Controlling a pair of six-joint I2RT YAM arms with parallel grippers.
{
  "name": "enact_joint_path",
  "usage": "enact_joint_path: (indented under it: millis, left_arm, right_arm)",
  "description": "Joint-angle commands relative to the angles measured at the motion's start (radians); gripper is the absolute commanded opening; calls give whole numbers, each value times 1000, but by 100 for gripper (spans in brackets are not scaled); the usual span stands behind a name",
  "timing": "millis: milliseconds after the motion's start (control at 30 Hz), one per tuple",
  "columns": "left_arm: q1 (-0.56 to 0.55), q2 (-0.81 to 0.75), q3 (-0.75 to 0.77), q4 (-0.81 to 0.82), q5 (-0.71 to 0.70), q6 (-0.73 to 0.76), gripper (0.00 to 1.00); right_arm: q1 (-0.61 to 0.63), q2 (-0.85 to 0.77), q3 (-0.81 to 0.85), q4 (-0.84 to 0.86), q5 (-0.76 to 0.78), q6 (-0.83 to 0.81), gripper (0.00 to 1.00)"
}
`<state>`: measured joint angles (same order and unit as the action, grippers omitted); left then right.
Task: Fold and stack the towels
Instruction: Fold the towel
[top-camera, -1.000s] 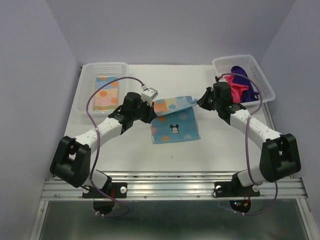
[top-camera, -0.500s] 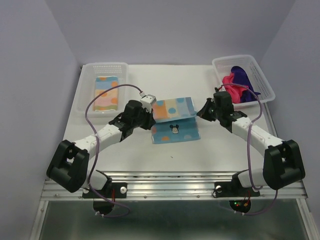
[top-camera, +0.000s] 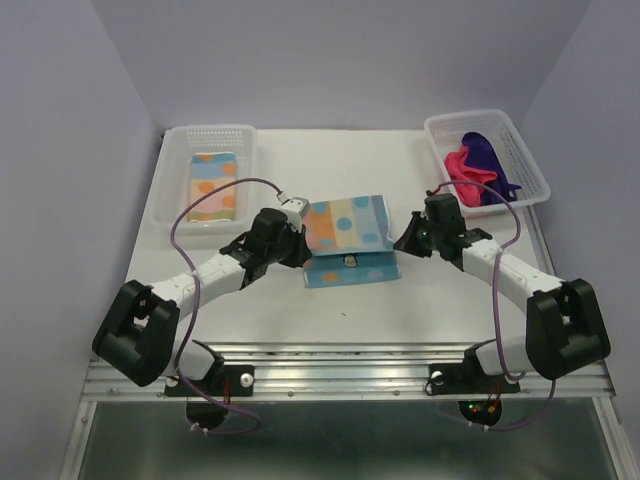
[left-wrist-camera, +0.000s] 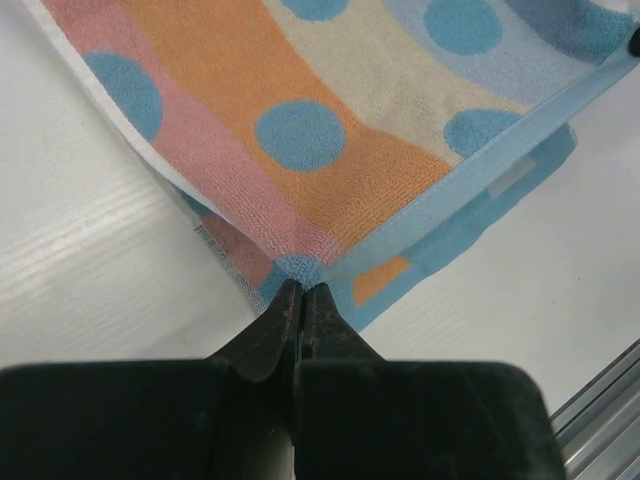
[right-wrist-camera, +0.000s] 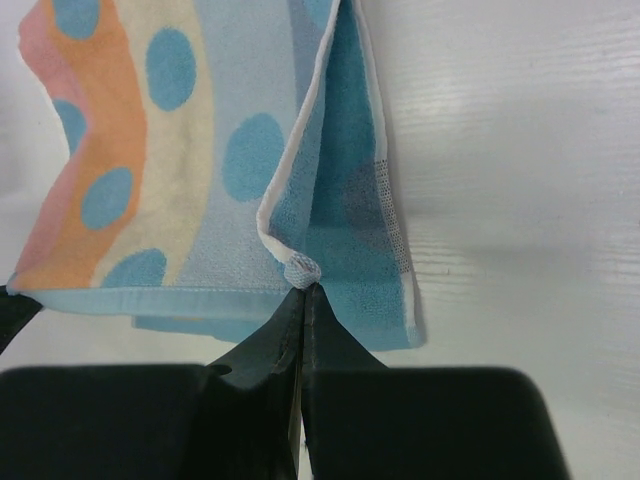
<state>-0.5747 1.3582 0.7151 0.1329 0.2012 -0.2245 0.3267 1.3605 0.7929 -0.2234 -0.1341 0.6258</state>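
left basket: white and perforated, at the far left of the worktop.
folded striped towel: lies flat inside the left basket, with orange, blue and pink bands and dots facing up.
left arm: reaches from its base at the near left edge, angled forward and inward, with the wrist low over the worktop at the left edge of the centre towel.
left fingers: pressed tightly together on a corner of the centre striped towel, where the pink and orange bands meet the pale blue hem.
centre striped towel: at mid-worktop between the two wrists. Its upper layer is raised and stretched between both grips, striped and dotted side up. A blue layer lies on the worktop beneath it, showing along the near edge.
right fingers: clamped together on the opposite corner, pinching a small bunch of the white hem, with the blue underside hanging beside it.
right arm: mirrors the left, running from the near right edge forward and inward, elbow out to the right and wrist low at the towel's right edge.
right basket: white and perforated, at the far right corner.
hot pink towel: crumpled in the right basket, on its near left side.
purple towel: bunched in the same basket, touching the pink one.
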Motion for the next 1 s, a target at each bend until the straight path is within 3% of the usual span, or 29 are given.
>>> enact_joint_path:
  millis: [0,567,633,667,733,800,833,967]
  left_arm:
    - [-11,-51,-34,-15,-31,-52,0]
    - [-65,-53,-111,-16,-45,-139,1]
    - [-71,-50,-114,-16,-40,-147,12]
    - [-79,-45,-118,-16,-37,-153,24]
    - [-86,-56,-124,-21,-49,-167,33]
    - [-97,-73,-134,-38,-86,-190,41]
    - [-103,-83,-138,-39,-100,-197,57]
    - [-143,-125,-143,-55,-126,-245,73]
  right_arm:
    - [2,-24,-30,-17,-27,2,1]
    - [6,6,-127,45,-73,81,2]
    - [5,9,-130,44,-68,86,7]
    - [6,9,-132,39,-67,91,11]
    - [6,5,-136,30,-59,94,24]
    - [6,-1,-144,19,-47,89,29]
    - [6,-11,-144,12,-42,89,37]
    - [6,-52,-152,-43,-19,75,55]
